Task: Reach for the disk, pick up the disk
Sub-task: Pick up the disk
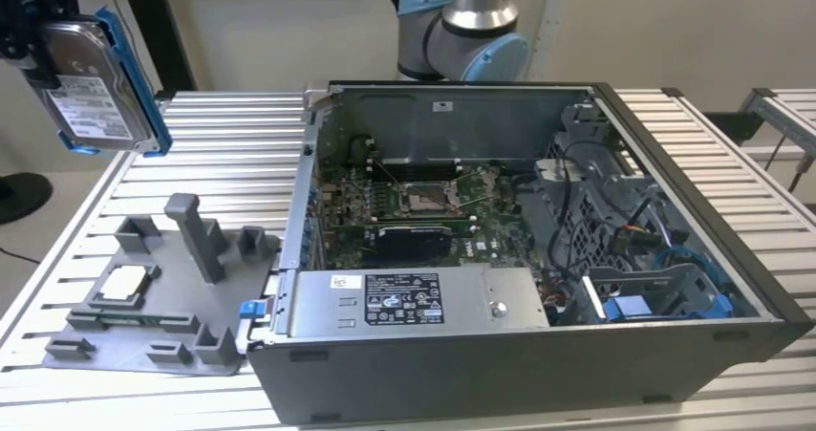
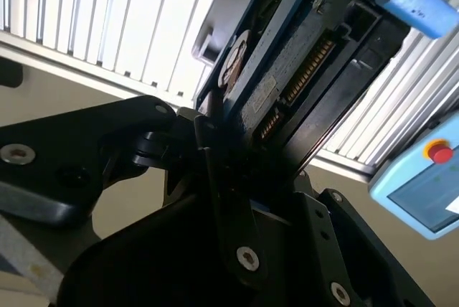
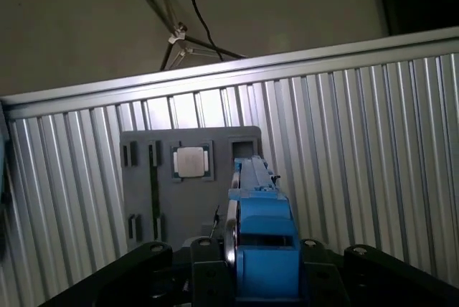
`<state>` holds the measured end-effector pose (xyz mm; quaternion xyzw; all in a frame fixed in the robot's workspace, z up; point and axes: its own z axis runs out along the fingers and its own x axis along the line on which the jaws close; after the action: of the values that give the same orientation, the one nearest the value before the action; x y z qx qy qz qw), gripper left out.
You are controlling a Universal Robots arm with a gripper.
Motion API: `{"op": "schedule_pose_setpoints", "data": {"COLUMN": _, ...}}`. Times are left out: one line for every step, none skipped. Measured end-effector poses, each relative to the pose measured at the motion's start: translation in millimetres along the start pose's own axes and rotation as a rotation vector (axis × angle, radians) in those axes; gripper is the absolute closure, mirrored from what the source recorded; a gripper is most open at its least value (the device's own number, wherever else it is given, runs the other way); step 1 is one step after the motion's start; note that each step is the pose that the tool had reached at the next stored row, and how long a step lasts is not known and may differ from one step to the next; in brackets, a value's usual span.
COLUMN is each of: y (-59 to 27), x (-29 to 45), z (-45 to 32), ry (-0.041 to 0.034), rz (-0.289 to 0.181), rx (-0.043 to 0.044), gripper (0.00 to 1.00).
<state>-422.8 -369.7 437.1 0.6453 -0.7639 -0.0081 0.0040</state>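
Note:
The disk (image 1: 92, 82), silver-grey with a white label and a blue carrier frame, hangs upright in the air at the exterior view's upper left, well above the slatted table (image 1: 217, 154). My black gripper (image 1: 29, 39) is shut on it from the exterior view's left. In the second wrist view the disk (image 2: 301, 70) stands edge-on between my gripper (image 2: 262, 171) fingers, connector side showing. The first wrist view looks down along the disk's blue frame (image 3: 262, 232), clamped in my gripper (image 3: 262, 282), high over the grey fixture.
A grey plastic fixture (image 1: 153, 307) with upright posts lies on the table below, carrying a small square chip (image 1: 124, 283). An open computer case (image 1: 510, 374) fills the exterior view's middle and right. The arm's base (image 1: 465, 30) stands behind it. A handheld panel with a red button (image 2: 423, 185) lies nearby.

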Motion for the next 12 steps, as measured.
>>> {"op": "schedule_pose_setpoints", "data": {"y": 0.1, "x": 0.0, "z": -1.8, "ry": -0.0001, "rz": 0.000, "rx": 0.0001, "gripper": 1.00}}
{"op": "schedule_pose_setpoints", "data": {"y": 0.1, "x": 0.0, "z": -3.6, "ry": 0.0000, "rz": 0.000, "rx": 0.0000, "gripper": 1.00}}
{"op": "schedule_pose_setpoints", "data": {"y": 0.1, "x": 0.0, "z": -5.4, "ry": 0.0000, "rz": 0.000, "rx": 0.0000, "gripper": 1.00}}
{"op": "schedule_pose_setpoints", "data": {"y": 0.1, "x": 0.0, "z": -6.9, "ry": 0.0000, "rz": 0.000, "rx": 0.0000, "gripper": 1.00}}
{"op": "schedule_pose_setpoints", "data": {"y": 0.2, "x": 0.0, "z": -8.5, "ry": 0.0000, "rz": 0.000, "rx": 0.0000, "gripper": 1.00}}
{"op": "schedule_pose_setpoints", "data": {"y": 0.2, "x": 0.0, "z": -10.0, "ry": 0.0000, "rz": 0.000, "rx": 0.0000, "gripper": 1.00}}
{"op": "schedule_pose_setpoints", "data": {"y": 0.2, "x": -0.1, "z": -11.4, "ry": 0.0000, "rz": 0.000, "rx": 0.0000, "gripper": 1.00}}
{"op": "schedule_pose_setpoints", "data": {"y": 0.2, "x": -0.1, "z": -12.7, "ry": 0.0000, "rz": 0.000, "rx": 0.0000, "gripper": 1.00}}
{"op": "schedule_pose_setpoints", "data": {"y": 0.3, "x": -0.1, "z": -13.9, "ry": 0.0000, "rz": 0.000, "rx": 0.0000, "gripper": 1.00}}
{"op": "schedule_pose_setpoints", "data": {"y": 0.3, "x": -0.1, "z": -15.2, "ry": 0.0000, "rz": 0.000, "rx": -0.0001, "gripper": 1.00}}
{"op": "schedule_pose_setpoints", "data": {"y": 0.3, "x": -0.1, "z": -16.6, "ry": 0.0000, "rz": 0.000, "rx": 0.0000, "gripper": 1.00}}
{"op": "schedule_pose_setpoints", "data": {"y": 0.3, "x": -0.1, "z": -18.3, "ry": 0.0000, "rz": 0.000, "rx": 0.0000, "gripper": 1.00}}
